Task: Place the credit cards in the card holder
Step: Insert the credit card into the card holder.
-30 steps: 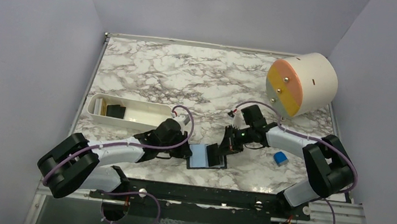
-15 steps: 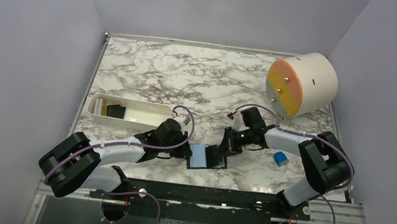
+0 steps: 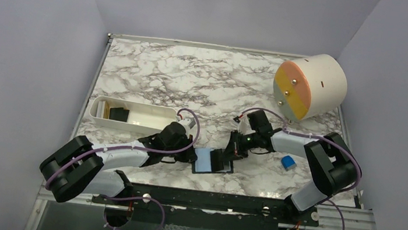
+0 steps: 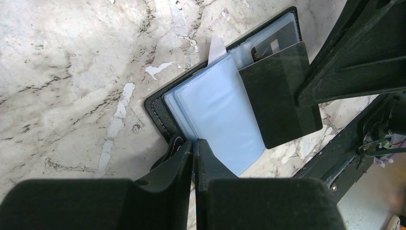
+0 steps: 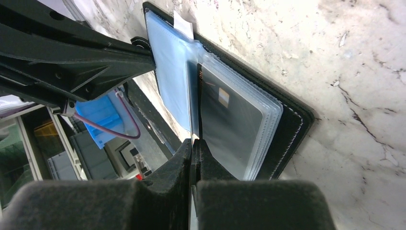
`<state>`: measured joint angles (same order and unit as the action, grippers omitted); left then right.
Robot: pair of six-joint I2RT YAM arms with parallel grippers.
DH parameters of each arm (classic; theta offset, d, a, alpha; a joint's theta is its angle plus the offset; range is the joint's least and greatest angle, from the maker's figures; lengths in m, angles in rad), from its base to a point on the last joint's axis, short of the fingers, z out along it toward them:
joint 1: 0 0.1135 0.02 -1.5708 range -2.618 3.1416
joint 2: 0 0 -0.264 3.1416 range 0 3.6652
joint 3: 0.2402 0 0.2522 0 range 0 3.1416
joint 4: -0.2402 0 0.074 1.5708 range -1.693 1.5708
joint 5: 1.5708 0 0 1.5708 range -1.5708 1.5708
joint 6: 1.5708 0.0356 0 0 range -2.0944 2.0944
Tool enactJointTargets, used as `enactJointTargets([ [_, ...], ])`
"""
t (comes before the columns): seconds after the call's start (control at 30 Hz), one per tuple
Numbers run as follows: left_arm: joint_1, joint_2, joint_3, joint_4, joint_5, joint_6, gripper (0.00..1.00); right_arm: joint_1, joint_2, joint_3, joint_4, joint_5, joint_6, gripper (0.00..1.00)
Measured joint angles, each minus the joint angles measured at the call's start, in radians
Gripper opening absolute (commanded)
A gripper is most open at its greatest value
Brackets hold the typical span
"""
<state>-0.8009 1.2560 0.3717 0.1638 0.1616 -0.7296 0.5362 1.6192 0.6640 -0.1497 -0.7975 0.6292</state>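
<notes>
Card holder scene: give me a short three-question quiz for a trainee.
1. True or false: the card holder lies closed.
2. What does the right gripper hold? A) blue block B) dark card C) white tray
3. Which gripper pinches the card holder's edge?
Key: 1 false, it lies open. 2 B. 3 the left gripper.
</notes>
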Motion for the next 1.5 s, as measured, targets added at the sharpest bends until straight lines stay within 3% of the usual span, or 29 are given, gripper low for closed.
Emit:
enactJointTargets([
  [0.67,0.000,0.023,0.000,0.037,0.000,0.002,0.08,-0.007,0.053,0.005,0.049,-0.066,0.003,0.01],
  [1.5,-0.005,0.013,-0.053,0.114,-0.011,-0.118,0.08,-0.007,0.056,-0.083,0.235,-0.072,0.122,0.01],
])
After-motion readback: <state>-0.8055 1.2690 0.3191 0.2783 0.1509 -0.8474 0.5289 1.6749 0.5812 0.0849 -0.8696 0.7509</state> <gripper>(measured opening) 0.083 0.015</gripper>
